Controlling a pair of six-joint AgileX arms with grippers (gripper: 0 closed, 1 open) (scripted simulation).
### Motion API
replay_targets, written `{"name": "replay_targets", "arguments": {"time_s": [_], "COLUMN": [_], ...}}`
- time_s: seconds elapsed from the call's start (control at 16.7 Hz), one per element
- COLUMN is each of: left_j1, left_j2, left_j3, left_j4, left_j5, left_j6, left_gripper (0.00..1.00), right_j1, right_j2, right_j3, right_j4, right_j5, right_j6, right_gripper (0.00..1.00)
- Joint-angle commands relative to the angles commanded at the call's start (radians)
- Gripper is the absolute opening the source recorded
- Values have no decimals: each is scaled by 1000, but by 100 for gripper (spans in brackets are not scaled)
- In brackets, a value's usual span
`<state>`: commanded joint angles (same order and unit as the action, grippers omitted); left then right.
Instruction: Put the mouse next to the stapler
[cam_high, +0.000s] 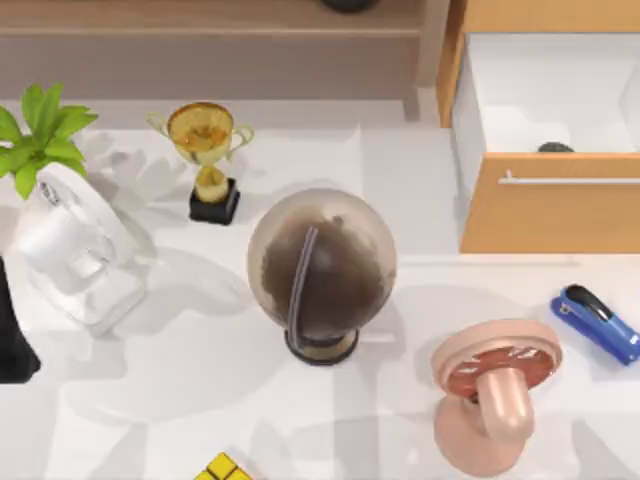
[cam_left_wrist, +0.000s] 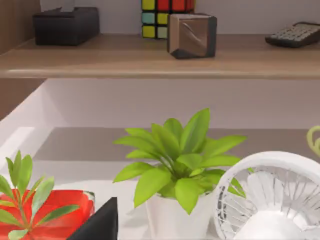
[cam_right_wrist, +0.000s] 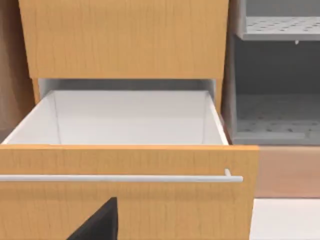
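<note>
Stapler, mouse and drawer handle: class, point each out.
stapler (cam_high: 596, 323): top view, black top arm.
mouse (cam_high: 555, 148): top view, dome peeking above the drawer front.
drawer handle (cam_high: 570, 180): top view, middle of the bar.

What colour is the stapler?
The stapler is bright blue with a black top arm. It shows best in the top view, at the table's right side.

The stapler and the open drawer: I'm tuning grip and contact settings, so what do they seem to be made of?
The stapler looks like glossy moulded plastic: a bright blue body with a black top arm and smooth rounded edges, though painted metal can't be ruled out. The drawer front looks like light matte wood or wood-grain laminate, with faint grain streaks, a smooth white interior and a thin bar handle that looks like brushed metal.
</note>
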<state>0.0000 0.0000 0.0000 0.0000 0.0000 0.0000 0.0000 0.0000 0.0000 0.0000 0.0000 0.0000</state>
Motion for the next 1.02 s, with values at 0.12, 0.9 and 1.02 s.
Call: {"name": "replay_targets", "arguments": {"time_s": [0.12,0.9,1.02], "left_j1": [0,0,0], "left_j2": [0,0,0], "left_j3": [0,0,0], "left_j4": [0,0,0], "left_j5": [0,0,0], "left_j6": [0,0,0], "left_gripper": [100,100,100], "right_j1": [0,46,54], "right_j2": [0,783,972], "right_j3": [0,758,901], "right_j4": [0,-381,-456], "right_j5": [0,3,12], "right_j6": [0,76,72], "right_gripper": [100,100,100]}}
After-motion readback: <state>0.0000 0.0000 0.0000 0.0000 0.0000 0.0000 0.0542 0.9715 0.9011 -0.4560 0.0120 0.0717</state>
